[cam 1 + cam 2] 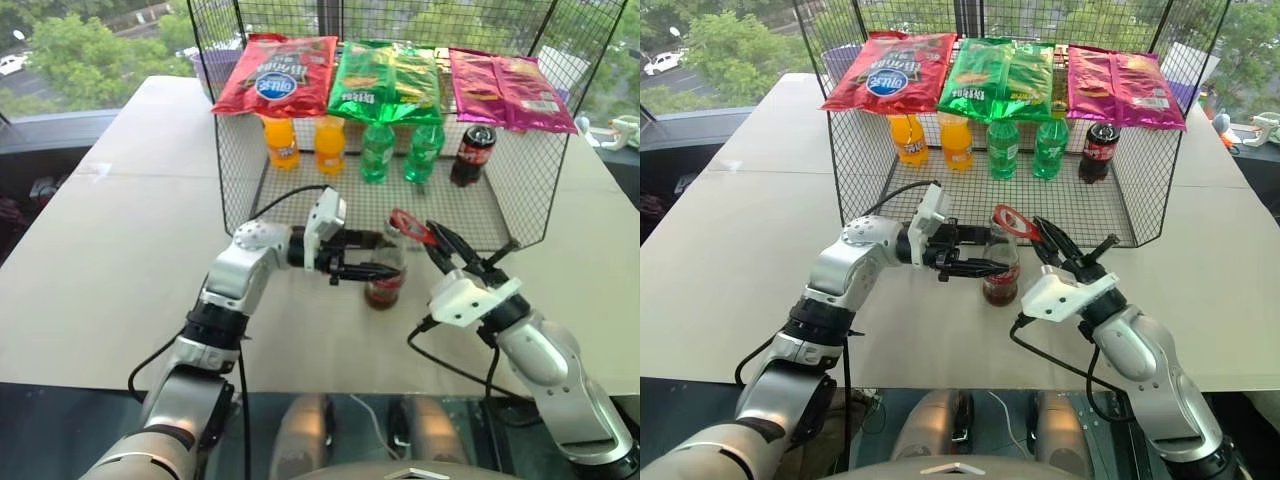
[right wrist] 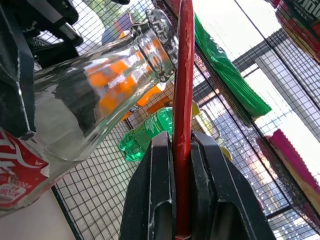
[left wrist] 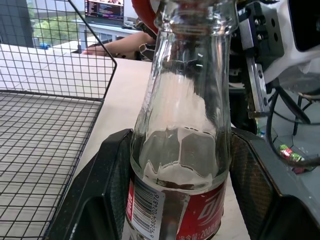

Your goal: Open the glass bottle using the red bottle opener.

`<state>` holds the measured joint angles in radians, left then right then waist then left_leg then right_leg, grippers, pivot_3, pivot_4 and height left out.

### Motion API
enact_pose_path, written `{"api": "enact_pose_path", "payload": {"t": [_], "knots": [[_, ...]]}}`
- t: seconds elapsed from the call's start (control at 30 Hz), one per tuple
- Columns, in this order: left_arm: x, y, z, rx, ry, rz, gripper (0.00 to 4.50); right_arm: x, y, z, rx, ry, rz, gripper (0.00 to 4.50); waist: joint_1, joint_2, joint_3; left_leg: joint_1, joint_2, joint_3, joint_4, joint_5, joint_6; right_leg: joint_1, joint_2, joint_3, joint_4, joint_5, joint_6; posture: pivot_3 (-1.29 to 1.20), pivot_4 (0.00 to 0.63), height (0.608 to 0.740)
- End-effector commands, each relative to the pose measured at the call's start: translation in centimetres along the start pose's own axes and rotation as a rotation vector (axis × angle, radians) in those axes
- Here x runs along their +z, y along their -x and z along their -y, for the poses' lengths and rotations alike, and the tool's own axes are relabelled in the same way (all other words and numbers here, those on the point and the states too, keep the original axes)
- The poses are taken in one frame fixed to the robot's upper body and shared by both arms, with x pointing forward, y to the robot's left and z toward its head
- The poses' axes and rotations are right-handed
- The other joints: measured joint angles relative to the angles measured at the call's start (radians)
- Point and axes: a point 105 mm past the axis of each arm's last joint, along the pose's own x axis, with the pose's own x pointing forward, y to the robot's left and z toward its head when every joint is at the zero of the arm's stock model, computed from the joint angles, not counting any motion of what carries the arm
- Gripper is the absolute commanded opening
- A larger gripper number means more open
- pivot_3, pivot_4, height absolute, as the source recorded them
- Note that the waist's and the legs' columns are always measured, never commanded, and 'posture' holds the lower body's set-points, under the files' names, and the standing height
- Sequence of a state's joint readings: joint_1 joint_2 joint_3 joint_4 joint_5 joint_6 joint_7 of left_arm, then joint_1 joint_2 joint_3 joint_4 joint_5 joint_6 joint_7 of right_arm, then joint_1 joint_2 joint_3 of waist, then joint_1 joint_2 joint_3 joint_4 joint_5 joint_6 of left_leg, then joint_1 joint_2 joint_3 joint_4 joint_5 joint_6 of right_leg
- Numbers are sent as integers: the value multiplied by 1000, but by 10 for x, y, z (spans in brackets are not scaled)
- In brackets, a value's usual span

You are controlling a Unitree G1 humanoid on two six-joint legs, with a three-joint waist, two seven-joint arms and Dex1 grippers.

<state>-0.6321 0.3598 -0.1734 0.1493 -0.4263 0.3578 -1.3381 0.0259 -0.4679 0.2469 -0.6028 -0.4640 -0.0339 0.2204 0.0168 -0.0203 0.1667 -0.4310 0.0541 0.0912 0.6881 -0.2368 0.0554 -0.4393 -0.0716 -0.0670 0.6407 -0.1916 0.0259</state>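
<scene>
The glass bottle (image 1: 385,272) stands on the table just in front of the wire basket, with dark cola low in it and a red label. My left gripper (image 1: 362,268) reaches in from the left, level, and is shut on the bottle's body; its black fingers (image 3: 106,190) hug both sides of the glass bottle (image 3: 182,125). My right gripper (image 1: 440,243) comes from the right, shut on the red bottle opener (image 1: 410,226). The opener's loop head rests at the bottle's top. In the right wrist view the red bottle opener (image 2: 183,95) runs edge-on past the bottle's mouth (image 2: 161,30).
A wire basket (image 1: 520,190) stands right behind the bottle, with snack bags (image 1: 385,80) across its top. Inside are orange bottles (image 1: 282,142), green bottles (image 1: 377,152) and a dark plastic cola bottle (image 1: 472,155). A person's hand (image 3: 117,47) rests on the table beyond.
</scene>
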Motion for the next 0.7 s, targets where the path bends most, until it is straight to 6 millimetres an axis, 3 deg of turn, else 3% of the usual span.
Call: {"api": "enact_pose_path", "payload": {"t": [0.03, 0.27, 0.53, 0.7], "knots": [[38, -14, -7, 10, -126, 78, 2252, 9, 1, -41, 160, -73, 42, 0, 1, 0, 0, 0, 0, 0, 0, 0, 0, 0, 0, 0, 0, 0, 0, 0, 150, 728], [43, -13, -15, 21, -158, 73, 2252, 5, 3, -38, 159, 10, 24, 0, 3, 0, 0, -1, -1, -1, 0, 0, 0, 0, 0, 0, 0, 0, 0, 0, 150, 728], [28, -17, -13, 22, -165, 7, 2252, -14, 12, -54, 275, 159, -22, 0, 3, 1, -5, 1, -1, -2, 1, 0, 0, 2, 0, 0, 0, 0, 0, 0, 150, 728], [23, -16, -9, 8, -178, -6, 2252, -15, 12, -41, 280, 226, -18, 0, 3, 1, -9, 8, -1, -3, 1, -3, -4, 8, -2, -1, 0, 0, 0, 0, 150, 728]]}}
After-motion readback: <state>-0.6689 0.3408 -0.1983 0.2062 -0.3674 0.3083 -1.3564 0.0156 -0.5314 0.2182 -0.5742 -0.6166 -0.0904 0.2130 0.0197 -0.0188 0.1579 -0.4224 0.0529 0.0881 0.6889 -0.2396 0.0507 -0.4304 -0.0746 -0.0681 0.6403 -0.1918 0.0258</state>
